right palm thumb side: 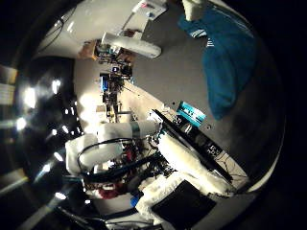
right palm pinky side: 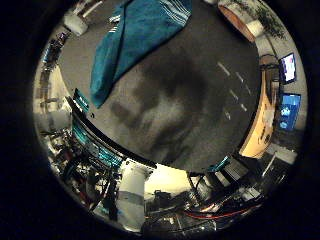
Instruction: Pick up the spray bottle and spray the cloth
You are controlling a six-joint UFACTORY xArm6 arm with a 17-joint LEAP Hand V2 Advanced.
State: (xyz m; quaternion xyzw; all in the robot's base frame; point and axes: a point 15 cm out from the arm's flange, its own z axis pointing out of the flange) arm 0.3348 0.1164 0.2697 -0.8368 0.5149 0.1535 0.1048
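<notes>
A teal cloth (right palm pinky side: pixel 135 35) with white stripes at its ends lies crumpled on the grey table (right palm pinky side: pixel 210 100). A small white thing (right palm thumb side: pixel 194 8) stands beside one striped end of the cloth; it may be the spray bottle, though I cannot tell for sure. My hand (right palm thumb side: pixel 192 153) hovers well above the table, off to the side of the cloth and touching nothing. Its fingers are out of view. The hand's dark shadow falls on the bare table near the cloth.
A round wooden piece (right palm pinky side: pixel 237 22) with a plant sits at the table's far corner. Beyond one table edge are lit screens (right palm pinky side: pixel 289 67). The white arm (right palm thumb side: pixel 120 139) and a cluttered floor with equipment lie past the other edge.
</notes>
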